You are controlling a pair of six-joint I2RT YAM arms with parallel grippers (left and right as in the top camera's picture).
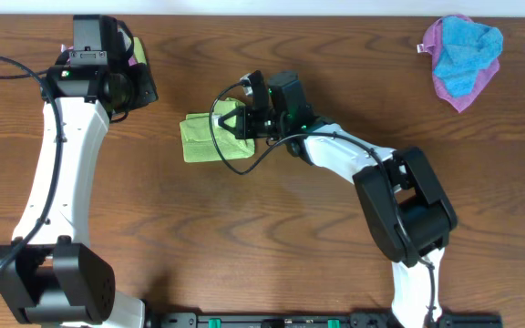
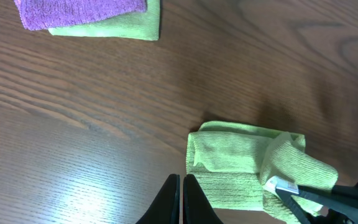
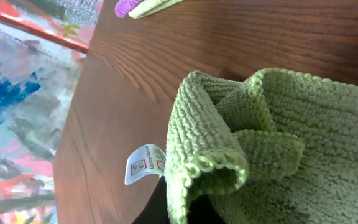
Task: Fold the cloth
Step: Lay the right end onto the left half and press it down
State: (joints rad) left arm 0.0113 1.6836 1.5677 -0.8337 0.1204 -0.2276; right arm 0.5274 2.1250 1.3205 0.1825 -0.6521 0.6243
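the white tag (image 3: pixel 143 163) on the cloth (image 1: pixel 199 138) carries print too small to read. your right gripper (image 1: pixel 240 123) pinches the cloth's right fold, mid table (image 1: pixel 272 237); your left gripper (image 2: pixel 180 202) hangs pressed together.

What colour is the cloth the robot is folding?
The cloth is light green, clearest in the right wrist view.

The cloth (image 1: pixel 199 138) is showing lime green w/ a ribbed knit, its label (image 3: pixel 145 163) reading white w/ red print. The table (image 1: pixel 244 246) is looking dark brown, wood grain streaking it. A blue rag (image 1: pixel 468 50) is lying against a purple rag (image 1: pixel 463 94) (both plain). A purple towel (image 2: pixel 82 11) is topping a 2nd lime-green piece (image 2: pixel 117 28). The left arm (image 1: pixel 57 173) and right arm (image 1: pixel 340 155) are showing white shells w/ black joints; the ground (image 3: pixel 17 112) past the table edge is glowing red, blue & yellow in patches.
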